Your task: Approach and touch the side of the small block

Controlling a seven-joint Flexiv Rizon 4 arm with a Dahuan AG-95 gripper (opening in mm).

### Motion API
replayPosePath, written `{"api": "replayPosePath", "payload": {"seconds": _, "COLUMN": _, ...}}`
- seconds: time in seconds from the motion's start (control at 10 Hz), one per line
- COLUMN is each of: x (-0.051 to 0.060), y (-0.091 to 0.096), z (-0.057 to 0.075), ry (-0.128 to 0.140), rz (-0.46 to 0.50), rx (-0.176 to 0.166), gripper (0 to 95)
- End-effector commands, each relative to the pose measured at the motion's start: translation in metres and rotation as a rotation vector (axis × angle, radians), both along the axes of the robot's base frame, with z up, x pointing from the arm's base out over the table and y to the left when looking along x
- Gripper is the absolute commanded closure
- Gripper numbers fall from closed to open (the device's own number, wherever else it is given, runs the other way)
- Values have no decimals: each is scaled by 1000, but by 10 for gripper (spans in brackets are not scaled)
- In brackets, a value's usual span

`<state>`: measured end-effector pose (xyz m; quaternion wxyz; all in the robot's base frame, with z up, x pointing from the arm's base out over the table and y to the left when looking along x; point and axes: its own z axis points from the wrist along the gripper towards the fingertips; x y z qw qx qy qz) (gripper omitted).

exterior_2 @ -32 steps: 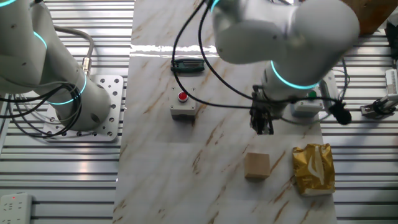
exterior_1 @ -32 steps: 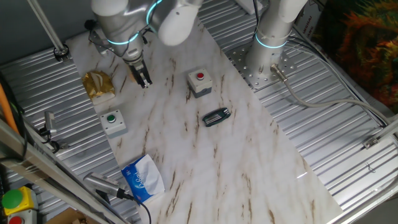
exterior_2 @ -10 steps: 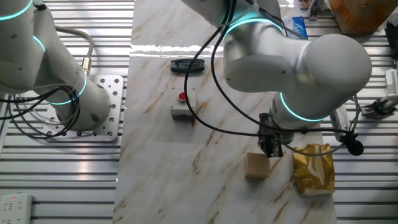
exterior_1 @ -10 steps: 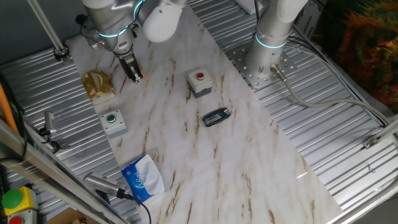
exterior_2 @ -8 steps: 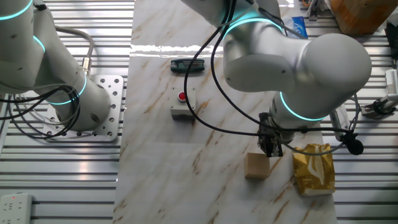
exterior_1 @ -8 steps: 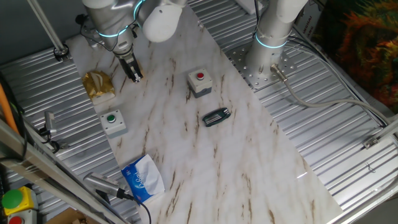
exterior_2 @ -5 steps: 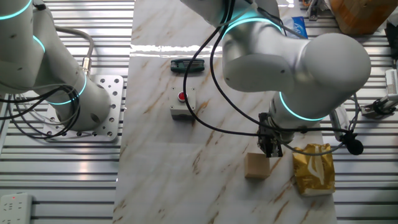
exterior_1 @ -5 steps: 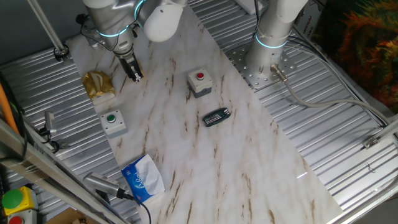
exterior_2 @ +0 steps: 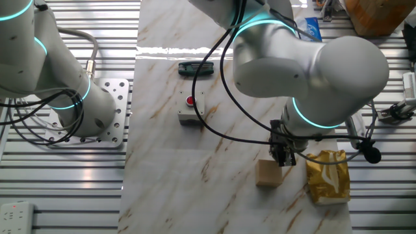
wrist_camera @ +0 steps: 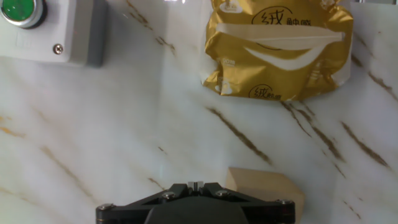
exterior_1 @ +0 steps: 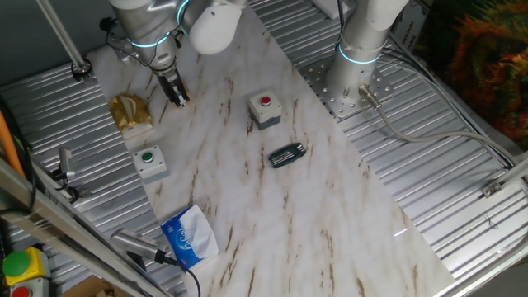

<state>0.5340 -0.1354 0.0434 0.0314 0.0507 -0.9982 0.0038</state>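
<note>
White marble with brown veins covers the bench (exterior_2: 169, 117), and ribbed metal flooring runs along both of its long sides. The end effector (exterior_2: 283, 158) hangs low at one end of the bench, its dark fingers drawn together with no gap I can make out and nothing between them; in the one fixed view it (exterior_1: 179, 96) points down close to the surface. Its tip sits right at the upper edge of the small block (exterior_2: 268, 173), apparently touching that side. The block (wrist_camera: 264, 191), a plain tan cube, shows in the hand view just beside the black finger housing.

Next to the block, toward the long edge, lies a crumpled gold packet (exterior_2: 327, 175), near it but apart. A grey box with a green button (wrist_camera: 46, 28) stands further along that same edge, well clear of the block. Toward the middle of the bench sits a grey box with a red button (exterior_2: 191, 108), and beyond it a small black gadget (exterior_2: 196, 67). A blue and white pouch (exterior_1: 189, 236) lies near the far corner. A second robot's base (exterior_1: 353, 62) is bolted beside the opposite long edge.
</note>
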Motion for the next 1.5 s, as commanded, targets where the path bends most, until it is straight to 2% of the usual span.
{"api": "replayPosePath", "payload": {"seconds": 0.1, "x": 0, "y": -1, "z": 1, "ry": 1, "rz": 8, "rx": -1, "gripper": 950}}
{"api": "replayPosePath", "payload": {"seconds": 1.0, "x": -1, "y": -5, "z": 2, "ry": 0, "rz": 17, "rx": -6, "gripper": 950}}
{"api": "replayPosePath", "payload": {"seconds": 1.5, "x": -1, "y": -5, "z": 2, "ry": -12, "rz": 12, "rx": -4, "gripper": 950}}
